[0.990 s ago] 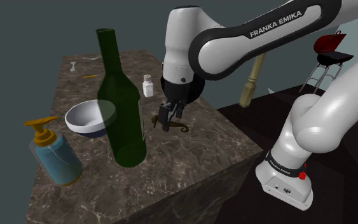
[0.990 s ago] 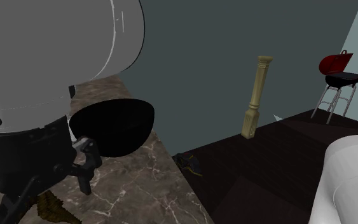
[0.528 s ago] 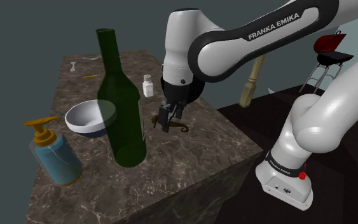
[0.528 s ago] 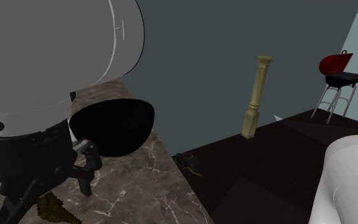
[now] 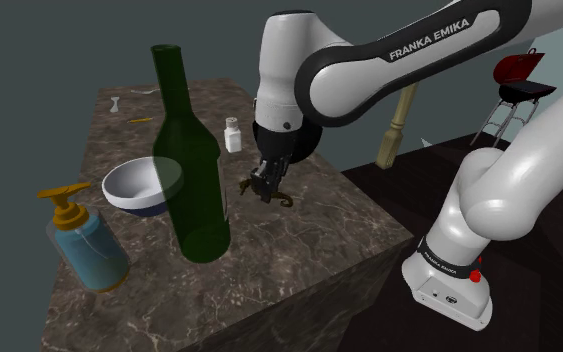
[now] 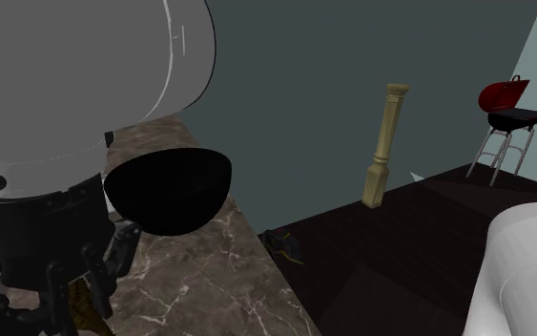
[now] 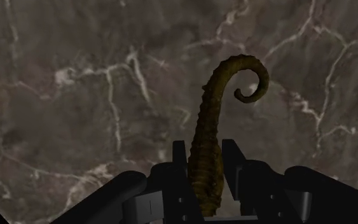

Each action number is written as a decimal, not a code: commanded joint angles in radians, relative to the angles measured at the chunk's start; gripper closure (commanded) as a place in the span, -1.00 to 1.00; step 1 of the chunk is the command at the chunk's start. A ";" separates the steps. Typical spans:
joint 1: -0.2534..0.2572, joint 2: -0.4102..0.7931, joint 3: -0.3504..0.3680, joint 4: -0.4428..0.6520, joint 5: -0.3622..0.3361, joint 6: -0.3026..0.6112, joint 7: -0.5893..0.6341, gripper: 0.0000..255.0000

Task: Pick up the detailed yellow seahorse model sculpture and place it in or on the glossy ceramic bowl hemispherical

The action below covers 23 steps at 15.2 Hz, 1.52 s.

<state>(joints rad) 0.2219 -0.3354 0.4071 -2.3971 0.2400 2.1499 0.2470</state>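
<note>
The dark yellow-brown seahorse (image 7: 210, 121) lies flat on the marble table (image 5: 309, 240), its curled tail (image 7: 250, 71) pointing away from the hand. My gripper (image 7: 206, 159) stands straight down over it, and both fingers press against the sides of its body. In the shoulder view the gripper (image 5: 267, 188) is low on the table with the seahorse's tail (image 5: 287, 203) sticking out beside it. The bowl (image 5: 119, 178), white inside and dark blue beneath, sits toward that view's left, partly behind a tall green bottle (image 5: 191, 170).
A blue soap dispenser (image 5: 84, 240) stands near the table's front left corner. A small white shaker (image 5: 233, 134) is just behind the gripper. The table's edge drops off to the shoulder view's right. A wooden post (image 5: 397, 125) and a red grill (image 5: 522, 80) stand on the floor.
The fingers, spread apart around the seahorse before, have come together onto its body. The arm has barely moved, and the seahorse still lies on the table.
</note>
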 commanded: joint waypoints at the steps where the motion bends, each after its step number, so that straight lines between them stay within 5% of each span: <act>1: 0.002 0.009 0.005 -0.003 0.003 0.004 -0.001 1.00; 23: -0.003 -0.064 -0.037 0.223 -0.012 -0.294 0.016 1.00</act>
<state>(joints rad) 0.2188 -0.3949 0.3724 -2.1811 0.2276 1.8682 0.2635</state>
